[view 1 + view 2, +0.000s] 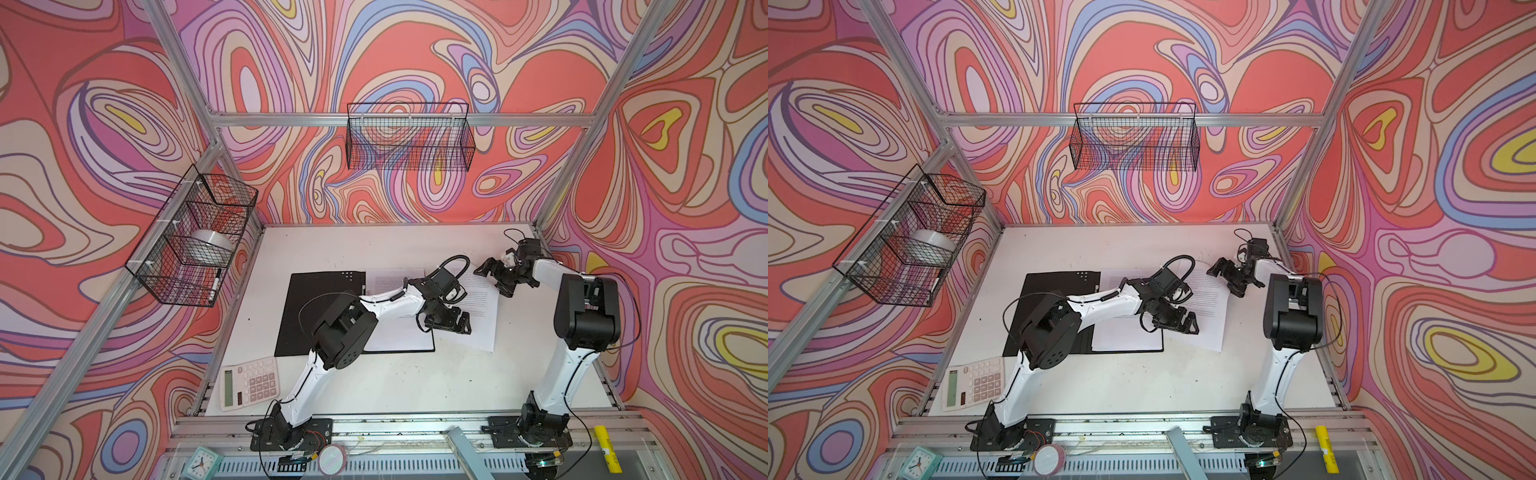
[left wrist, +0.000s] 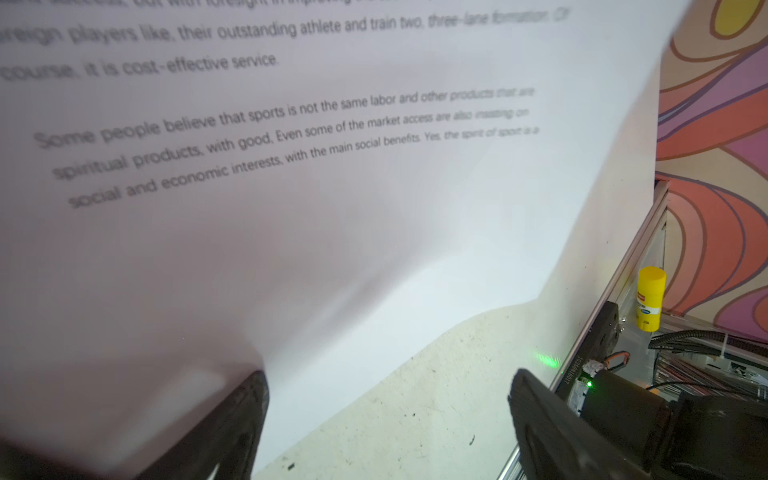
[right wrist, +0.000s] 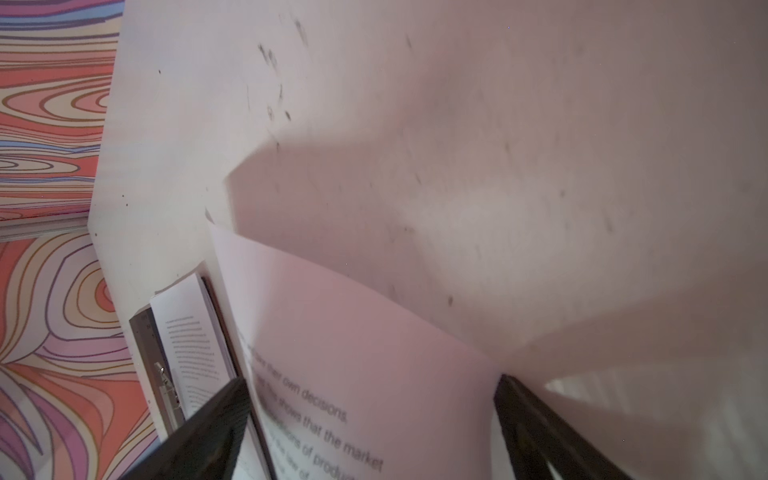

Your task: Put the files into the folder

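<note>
Files [image 1: 399, 338] lie partly inside the open folder [image 1: 316, 299]; one sheet [image 1: 484, 328] sits askew. My left hand [image 1: 451, 322] and right hand [image 1: 490, 280] hang released over it, maybe touching.

surface: white table [image 1: 395, 382] | lying on it: open folder [image 1: 316, 299], loose printed sheet [image 1: 482, 328], calculator [image 1: 249, 384]

Black folder [image 1: 303, 303], white black-printed files [image 1: 482, 324]

My left arm [image 1: 386, 301] covers the spine of the folder [image 1: 309, 299] and part of the files [image 1: 484, 320]. Their print is too small to read from above; in the left wrist view the nearest lines are blurred.
</note>
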Controlling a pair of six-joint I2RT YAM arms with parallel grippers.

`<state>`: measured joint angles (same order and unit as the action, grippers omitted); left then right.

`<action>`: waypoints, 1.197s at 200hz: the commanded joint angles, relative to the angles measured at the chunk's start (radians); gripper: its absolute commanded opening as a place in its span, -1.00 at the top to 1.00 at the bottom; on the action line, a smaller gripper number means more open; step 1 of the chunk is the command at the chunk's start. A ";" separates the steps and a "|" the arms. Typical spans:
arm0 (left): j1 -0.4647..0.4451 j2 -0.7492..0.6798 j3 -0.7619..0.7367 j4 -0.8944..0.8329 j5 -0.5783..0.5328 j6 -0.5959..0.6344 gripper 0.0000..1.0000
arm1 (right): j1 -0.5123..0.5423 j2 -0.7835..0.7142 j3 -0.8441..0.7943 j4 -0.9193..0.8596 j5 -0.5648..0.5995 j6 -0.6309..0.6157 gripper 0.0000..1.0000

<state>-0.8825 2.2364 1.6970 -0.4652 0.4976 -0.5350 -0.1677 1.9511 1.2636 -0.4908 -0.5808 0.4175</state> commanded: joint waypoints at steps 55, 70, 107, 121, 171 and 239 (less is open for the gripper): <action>0.012 0.071 -0.036 -0.101 -0.050 -0.011 -0.81 | 0.003 -0.228 -0.278 0.043 -0.174 0.114 -0.97; 0.011 0.068 -0.037 -0.102 -0.048 -0.011 -0.81 | 0.003 -0.237 -0.285 0.052 -0.161 0.125 -0.97; 0.013 0.055 -0.054 -0.101 -0.061 -0.009 -0.81 | 0.001 -0.299 -0.292 0.053 -0.056 0.136 -0.94; 0.013 0.054 -0.056 -0.099 -0.057 -0.011 -0.81 | 0.001 -0.326 -0.306 0.065 -0.051 0.151 -0.90; 0.016 0.050 -0.058 -0.100 -0.058 -0.011 -0.81 | 0.001 -0.367 -0.382 0.120 -0.059 0.181 -0.61; 0.019 0.048 -0.059 -0.086 -0.038 -0.028 -0.80 | -0.004 -0.439 -0.438 0.083 -0.035 0.161 -0.04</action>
<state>-0.8761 2.2349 1.6882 -0.4564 0.5114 -0.5468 -0.1688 1.5574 0.8364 -0.3920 -0.6422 0.5964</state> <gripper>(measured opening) 0.900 0.563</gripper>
